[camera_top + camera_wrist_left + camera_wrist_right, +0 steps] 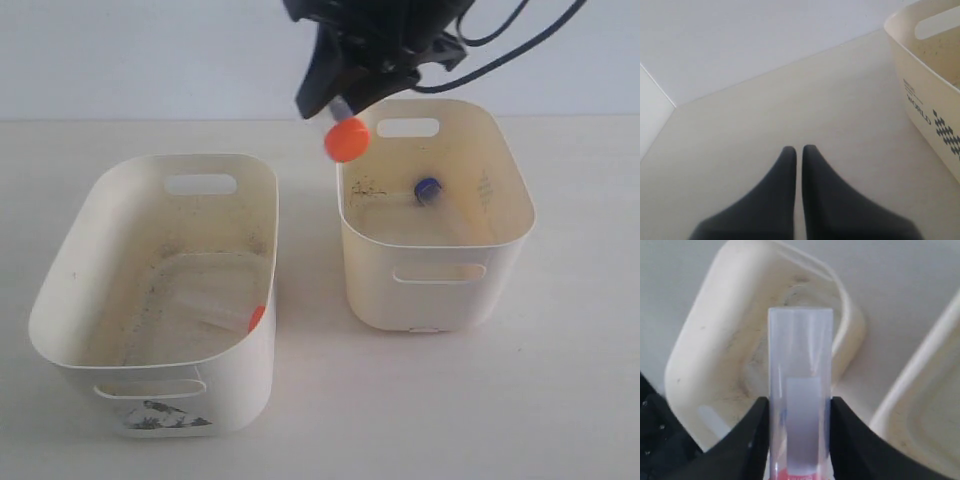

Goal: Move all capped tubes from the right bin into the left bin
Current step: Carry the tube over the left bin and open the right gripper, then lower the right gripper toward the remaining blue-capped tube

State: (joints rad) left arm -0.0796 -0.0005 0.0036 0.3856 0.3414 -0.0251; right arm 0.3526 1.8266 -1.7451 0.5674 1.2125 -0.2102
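My right gripper hangs above the gap between the bins, by the right bin's back left corner. It is shut on a capped tube whose orange cap points down. In the right wrist view the clear tube sits between the black fingers, with the right bin below. A blue-capped tube lies in the right bin. An orange-capped tube rests in the left bin, against its right wall. My left gripper is shut, holds nothing, and hovers over bare table.
The left wrist view shows a cream bin's outer wall with dark lettering and a dotted diamond mark, to one side of the left gripper. Black cables trail from the right arm. A pale wall runs behind the table.
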